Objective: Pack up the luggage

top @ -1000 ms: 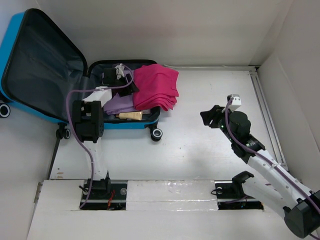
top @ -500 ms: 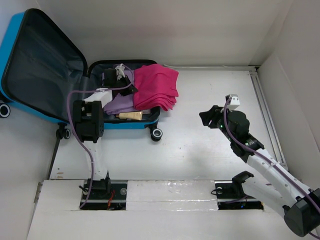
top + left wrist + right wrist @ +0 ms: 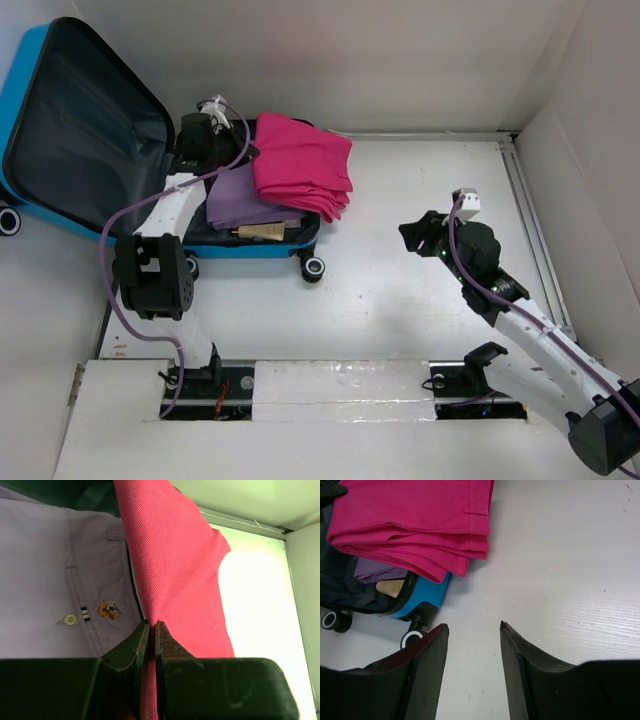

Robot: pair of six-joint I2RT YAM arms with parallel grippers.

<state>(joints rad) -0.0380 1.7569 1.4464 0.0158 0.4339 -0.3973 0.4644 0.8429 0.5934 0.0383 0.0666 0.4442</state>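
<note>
The blue luggage (image 3: 22,95) lies open at the far left, its lid with dark lining leaning back. Its lower half (image 3: 255,250) holds a folded purple shirt (image 3: 238,200) and a folded pink garment (image 3: 300,165) that overhangs the right rim. My left gripper (image 3: 250,150) is at the garment's back left edge. In the left wrist view its jaws (image 3: 151,626) are shut on a fold of the pink fabric (image 3: 185,565), with the purple shirt (image 3: 50,570) to the left. My right gripper (image 3: 410,232) hovers open and empty over the table (image 3: 472,626).
A tan object (image 3: 262,232) lies in the luggage's front part under the shirt. A black wheel (image 3: 313,267) sticks out at the luggage's front right corner. White walls close in the table at the back and right.
My left arm has swung back and left, and its gripper now pinches the pink garment's back left edge. The garment has shifted slightly left. The right arm has hardly moved.
</note>
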